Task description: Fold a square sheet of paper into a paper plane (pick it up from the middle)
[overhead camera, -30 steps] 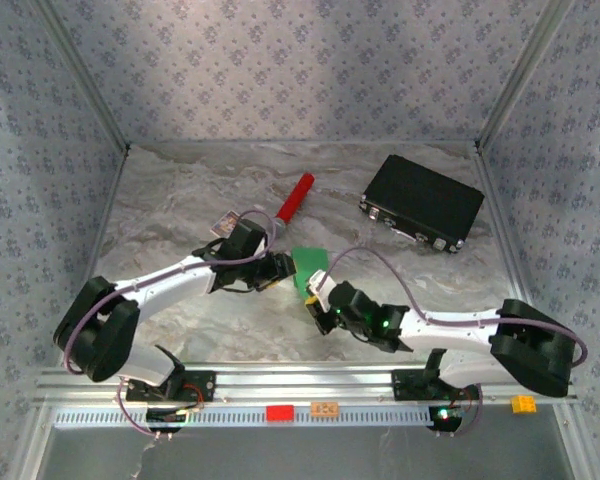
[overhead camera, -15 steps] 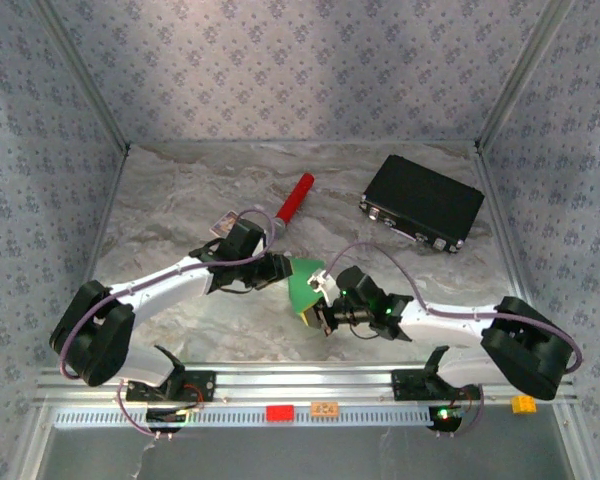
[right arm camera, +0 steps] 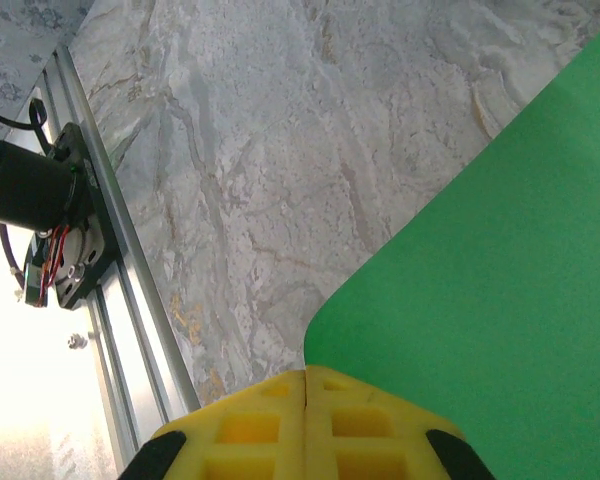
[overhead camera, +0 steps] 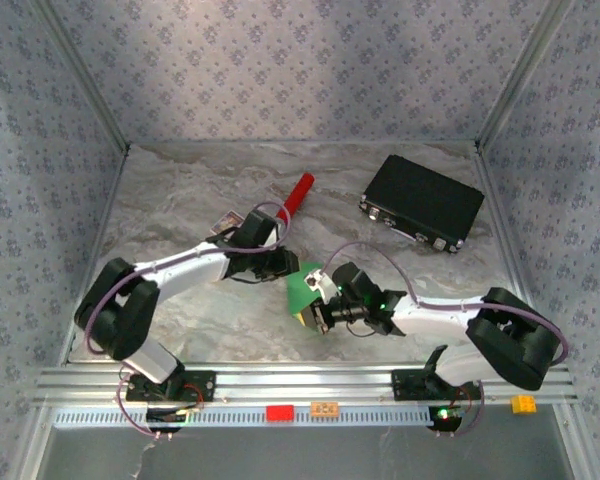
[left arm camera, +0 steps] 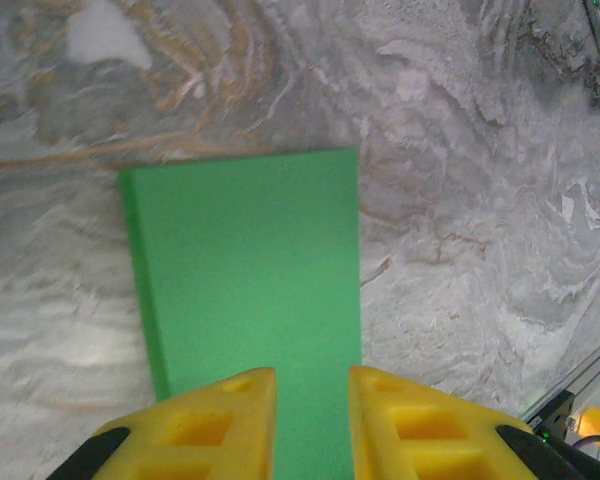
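The square sheet of paper (overhead camera: 302,286) is bright green and lies near the table's middle between both grippers. In the left wrist view the sheet (left arm camera: 245,270) looks like an upright rectangle with a second layer showing along its left edge. My left gripper (left arm camera: 313,375) hovers over its near end, the yellow fingers (left arm camera: 230,400) a narrow gap apart with green showing between them. From above, this gripper (overhead camera: 284,266) sits at the sheet's left edge. My right gripper (right arm camera: 307,375) is shut on a corner of the sheet (right arm camera: 500,260) and shows from above (overhead camera: 306,314) at its near edge.
A red cylinder (overhead camera: 296,196) lies behind the left arm, with a small printed card (overhead camera: 226,222) to its left. A black case (overhead camera: 422,202) sits at the back right. The aluminium rail (overhead camera: 300,380) runs along the near edge, and patterned walls close the sides.
The left gripper's fingers have drawn closer together and that arm has shifted back and right. The right gripper has moved left with the green sheet in its grip.
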Motion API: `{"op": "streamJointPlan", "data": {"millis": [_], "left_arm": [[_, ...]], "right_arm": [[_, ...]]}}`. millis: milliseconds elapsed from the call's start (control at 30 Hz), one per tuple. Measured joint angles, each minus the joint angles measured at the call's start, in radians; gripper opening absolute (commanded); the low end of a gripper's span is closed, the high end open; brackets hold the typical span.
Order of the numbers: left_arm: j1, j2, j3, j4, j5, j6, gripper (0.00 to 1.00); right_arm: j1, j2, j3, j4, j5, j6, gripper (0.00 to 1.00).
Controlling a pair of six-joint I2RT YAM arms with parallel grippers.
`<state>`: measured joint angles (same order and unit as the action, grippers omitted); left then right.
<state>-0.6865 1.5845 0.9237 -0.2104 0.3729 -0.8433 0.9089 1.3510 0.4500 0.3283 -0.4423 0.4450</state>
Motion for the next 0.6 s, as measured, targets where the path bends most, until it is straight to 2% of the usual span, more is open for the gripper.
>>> {"op": "streamJointPlan", "data": {"millis": [300,600], "left_arm": [[-0.001,0.18,0.1,-0.026,0.032,0.077,0.15],[-0.003,0.26,0.105,-0.044,0.047,0.114,0.11]], "right_arm": [[-0.002,0.024,0.007,0.02,0.012,0.022,0.0],[-0.002,0.026,0.007,0.017,0.059,0.024,0.0]]}}
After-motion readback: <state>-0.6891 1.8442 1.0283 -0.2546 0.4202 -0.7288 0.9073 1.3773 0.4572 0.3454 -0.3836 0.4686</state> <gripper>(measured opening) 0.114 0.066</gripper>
